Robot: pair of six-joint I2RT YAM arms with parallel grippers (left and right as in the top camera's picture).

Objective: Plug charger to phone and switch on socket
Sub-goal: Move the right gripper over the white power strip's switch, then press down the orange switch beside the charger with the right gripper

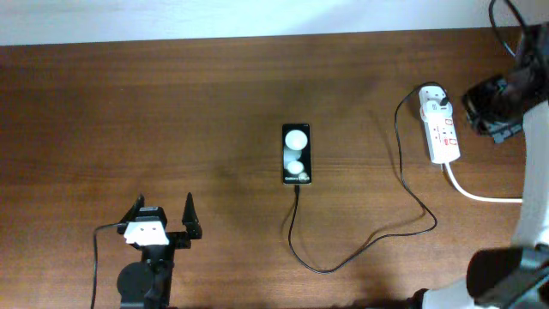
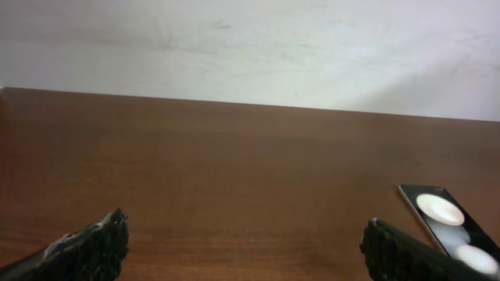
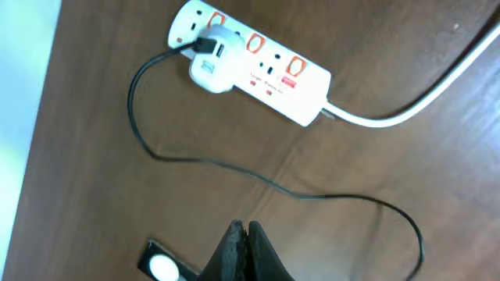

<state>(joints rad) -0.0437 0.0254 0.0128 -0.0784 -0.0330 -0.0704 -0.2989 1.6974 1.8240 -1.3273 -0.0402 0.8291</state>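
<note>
Closest to the lens, the right gripper shows its two fingers pressed flat together with nothing between them, poised above the table. Beyond those tips lies the socket, a white plug seated at one end and red switches dotted along its face. From overhead the strip's long axis runs away from the robot toward it, slightly tilted, its white cord trailing off at the near end. The right arm hangs just beside it on the outer side, so the strip lies a short reach inward; that arm looks like the one for the switch. Over at the near left corner the left gripper sits with fingers spread wide and empty, well apart from everything. Mid-table, the phone lies face up, lengthwise along the same line as the strip, and the charger loops from the plug round to its near end, apparently plugged in, though I can't confirm it is fully seated
</note>
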